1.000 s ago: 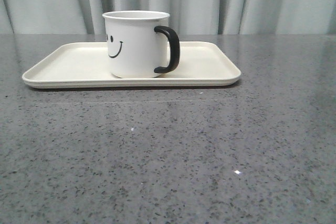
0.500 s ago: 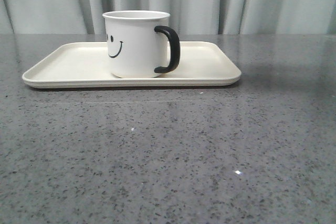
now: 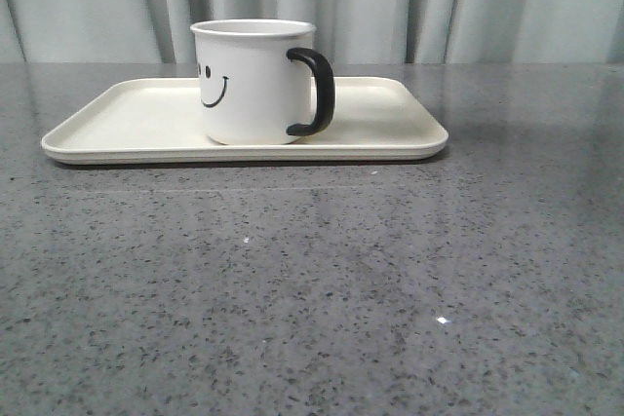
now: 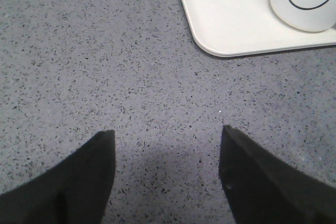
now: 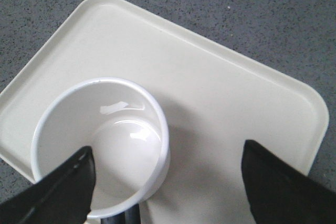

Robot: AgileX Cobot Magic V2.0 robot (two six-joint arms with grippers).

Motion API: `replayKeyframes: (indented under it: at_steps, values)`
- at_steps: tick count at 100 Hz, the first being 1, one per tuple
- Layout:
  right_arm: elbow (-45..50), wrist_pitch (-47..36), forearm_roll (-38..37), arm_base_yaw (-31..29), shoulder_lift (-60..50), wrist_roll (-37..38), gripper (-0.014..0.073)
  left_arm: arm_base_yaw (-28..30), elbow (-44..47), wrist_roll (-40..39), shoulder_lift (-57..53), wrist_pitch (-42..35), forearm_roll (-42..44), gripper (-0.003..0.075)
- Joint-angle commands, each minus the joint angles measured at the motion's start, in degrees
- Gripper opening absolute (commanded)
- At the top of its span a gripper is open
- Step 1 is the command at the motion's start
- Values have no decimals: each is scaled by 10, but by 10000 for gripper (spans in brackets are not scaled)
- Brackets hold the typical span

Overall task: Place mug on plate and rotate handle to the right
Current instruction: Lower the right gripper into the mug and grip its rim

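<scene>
Looking at your scene from the largest thing down, take the plate (image 3: 127, 119) as your landmark: it lies flat on the speckled grey table (image 3: 312, 289), and everything else sits relative to it. The mug (image 3: 249, 85) stands upright on the plate, roughly at its middle, so you can judge the placing step done. The handle (image 3: 317, 92) points toward the plate's right end and well toward the camera, with the smiley face turned to the left, so the rotation is still to be done. What remains, as far as you can tell, is to grasp the mug and turn the handle squarer to the right.

Your right gripper (image 5: 168, 187) hangs directly above the plate, over the mug's handle side, its fingers spread wide and holding nothing; the front view shows only its two dark fingertips at the top edge. Your left gripper (image 4: 165, 174) hovers high over bare table off the plate's left end, fingers likewise spread apart and empty.
</scene>
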Motion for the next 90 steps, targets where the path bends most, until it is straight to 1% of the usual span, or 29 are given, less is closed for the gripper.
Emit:
replayKeyframes:
  at_steps: [1,22,65,73,90]
  values:
    - [-29,-24,4,4,-11,3,573,1,-16,-4,2,-38,-7,429]
    - [-39,-20,4,13,21,3,573,1,-16,-4,2,-38,-7,428]
    - [-43,-30,4,13,62,3,571,1,-16,-4,2,-38,-7,428]
    - [-43,-31,4,13,67,3,543,1,-16,-4,2,-38,-7,428]
    - [-44,-42,4,13,68,3,421,1,-16,-4,2,-38,-7,428]
